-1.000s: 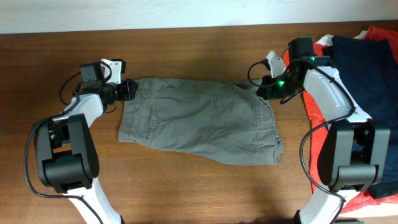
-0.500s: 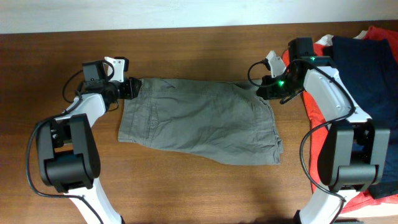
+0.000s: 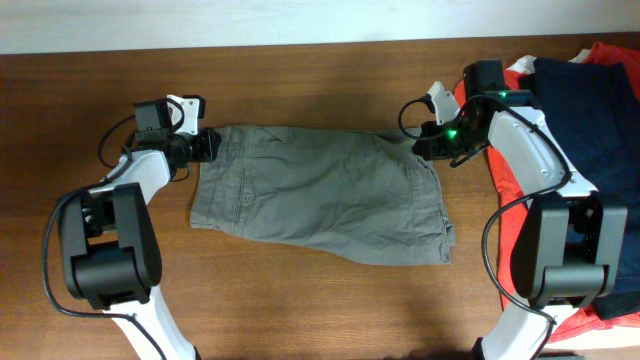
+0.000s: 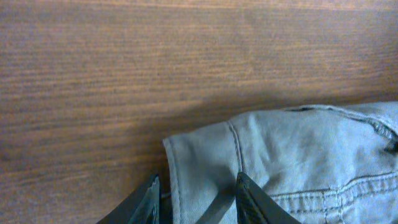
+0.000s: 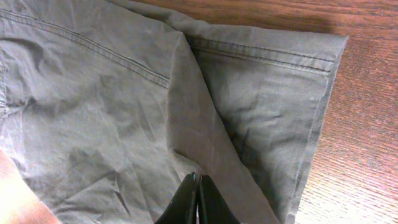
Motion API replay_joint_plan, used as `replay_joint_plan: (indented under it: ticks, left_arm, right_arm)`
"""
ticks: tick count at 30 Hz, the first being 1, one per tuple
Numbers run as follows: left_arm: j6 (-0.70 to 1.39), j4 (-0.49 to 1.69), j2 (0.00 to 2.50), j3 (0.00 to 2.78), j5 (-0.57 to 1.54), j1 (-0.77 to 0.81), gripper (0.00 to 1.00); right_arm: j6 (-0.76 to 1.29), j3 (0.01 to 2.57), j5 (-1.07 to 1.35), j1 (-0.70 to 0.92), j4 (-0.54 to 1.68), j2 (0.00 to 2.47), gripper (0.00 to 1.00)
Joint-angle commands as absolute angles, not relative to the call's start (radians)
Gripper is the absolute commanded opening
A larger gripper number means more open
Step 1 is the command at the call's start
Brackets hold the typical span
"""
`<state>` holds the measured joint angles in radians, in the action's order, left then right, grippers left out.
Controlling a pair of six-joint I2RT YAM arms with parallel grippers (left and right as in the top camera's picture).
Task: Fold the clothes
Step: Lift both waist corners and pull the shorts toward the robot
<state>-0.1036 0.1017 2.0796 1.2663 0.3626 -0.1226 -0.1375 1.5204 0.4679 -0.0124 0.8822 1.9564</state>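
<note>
The grey-khaki shorts lie flat across the middle of the table, folded so the legs overlap. My left gripper is at their top left corner. In the left wrist view it is open, with the hemmed corner of the shorts between its two fingers. My right gripper is at the top right corner. In the right wrist view its fingers are pressed together on a raised fold of the shorts.
At the right edge lies a pile with a dark navy garment over an orange-red T-shirt, partly under my right arm. The brown wooden table shows around the shorts. A pale wall runs along the far edge.
My left gripper shifted slightly right toward the shorts' corner, then slightly back. The right arm and the shorts have hardly moved.
</note>
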Motion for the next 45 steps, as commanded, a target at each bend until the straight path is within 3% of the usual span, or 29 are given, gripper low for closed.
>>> replay_joint_plan:
  ticks: [1,2,5,7,9,14,16,22,29,36,41,45]
  left_arm:
    - [-0.033,0.042,2.099,1.279,0.448,-0.121,0.38]
    - [-0.006,0.012,2.099,1.279,0.473,-0.121,0.29]
    - [-0.007,0.009,2.099,1.279,0.475,-0.121,0.24]
    - [-0.007,0.021,2.099,1.279,0.474,-0.121,0.25]
    - [-0.007,0.055,2.099,1.279,0.430,-0.121,0.36]
    - [-0.007,0.113,2.100,1.278,0.344,-0.121,0.36]
    - [-0.007,0.104,2.100,1.279,0.358,-0.121,0.20]
    - [0.061,0.046,2.098,1.286,0.472,-0.121,0.11]
    - [0.099,0.341,2.068,1.286,0.467,-0.121,0.02]
    - [0.135,0.634,2.068,1.286,0.253,-0.120,0.01]
    - [0.135,0.613,2.068,1.277,0.178,-0.120,0.01]
    - [0.134,0.447,2.069,1.220,0.156,-0.120,0.01]
  right_arm:
    - [-0.145,1.526,0.458,-0.013,0.878,1.948,0.05]
    - [-0.145,1.526,0.458,-0.013,0.879,1.948,0.05]
    - [-0.145,1.526,0.458,-0.013,0.879,1.948,0.05]
    - [-0.145,1.526,0.458,-0.013,0.879,1.948,0.05]
    - [-0.145,1.526,0.458,-0.013,0.879,1.948,0.05]
    - [-0.145,1.526,0.458,-0.013,0.879,1.948,0.05]
    - [-0.145,1.526,0.458,-0.013,0.879,1.948,0.05]
    - [-0.145,1.526,0.459,-0.013,0.888,1.948,0.04]
    - [-0.144,1.526,0.458,-0.013,0.931,1.952,0.04]
    - [-0.129,1.430,0.455,-0.013,0.892,1.956,0.04]
    - [-0.023,1.319,0.377,-0.011,0.776,1.985,0.04]
    - [-0.015,1.193,0.377,-0.011,0.569,2.006,0.04]
